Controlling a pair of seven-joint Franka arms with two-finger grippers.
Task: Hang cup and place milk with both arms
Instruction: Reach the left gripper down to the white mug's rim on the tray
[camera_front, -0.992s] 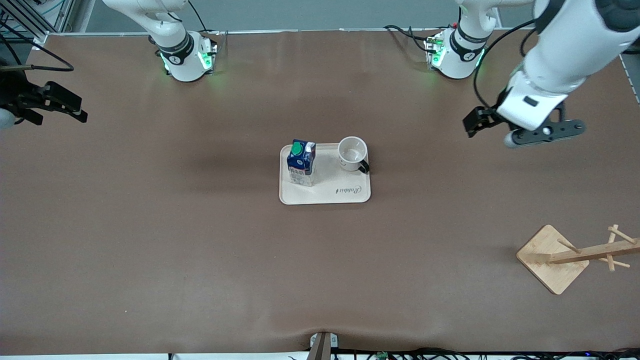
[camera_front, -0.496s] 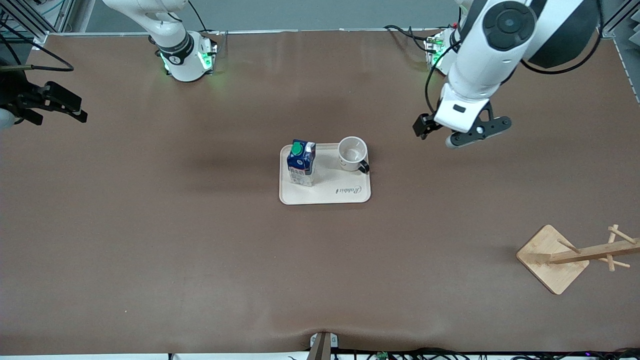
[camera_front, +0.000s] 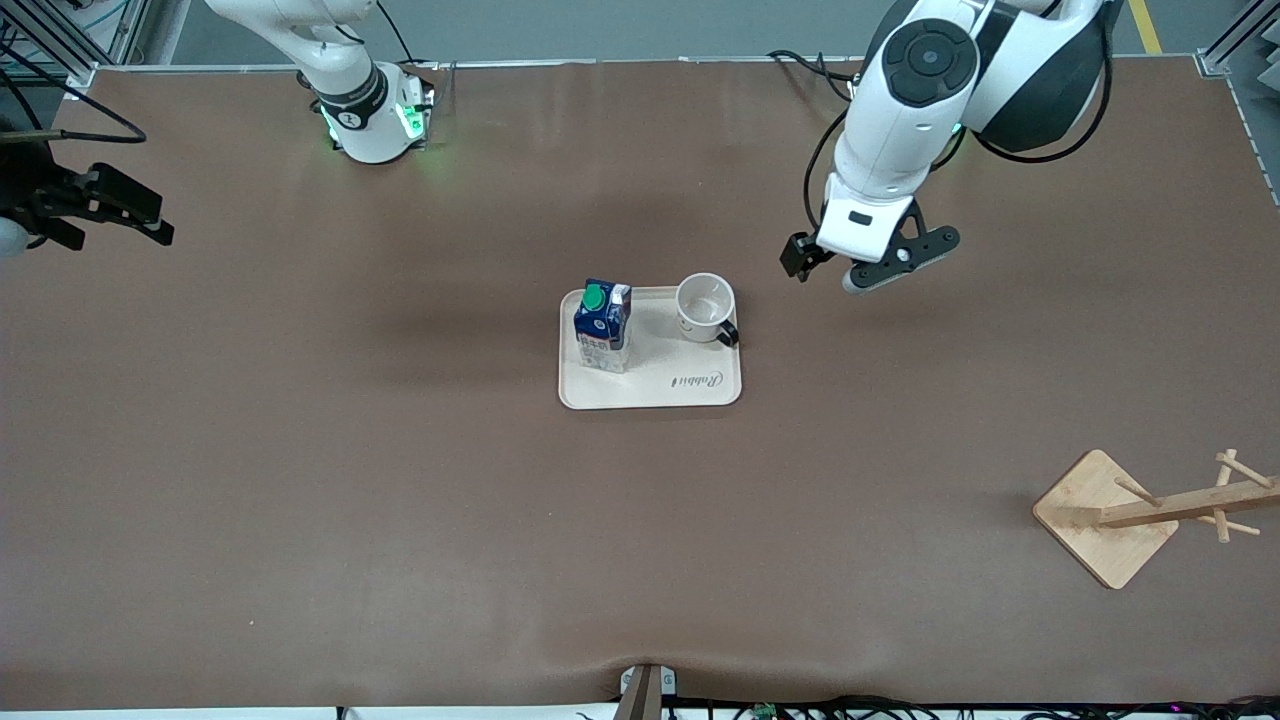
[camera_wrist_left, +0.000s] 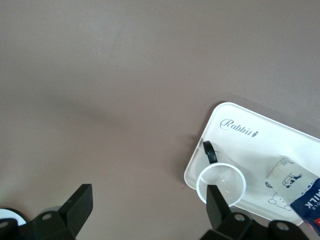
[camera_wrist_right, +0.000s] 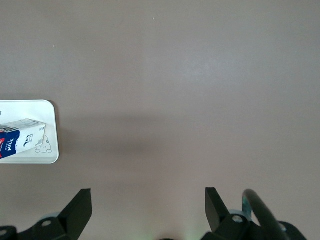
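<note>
You see the cup (camera_front: 706, 307) and milk (camera_front: 603, 325) upright on a tray (camera_front: 650, 388) at mid-bench. The left pincer (camera_front: 868, 262) hangs released over bare bench beside the tray. The right pincer (camera_front: 95, 215) waits, released, over its end edge.

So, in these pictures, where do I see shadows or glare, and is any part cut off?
Front view: green glow from the right arm's base spills onto the table; a soft shadow lies beside the tray. Left wrist view: the milk is cut by the frame edge; the cup is partly hidden by a fingertip. Right wrist view: a faint shadow band crosses the table.
</note>
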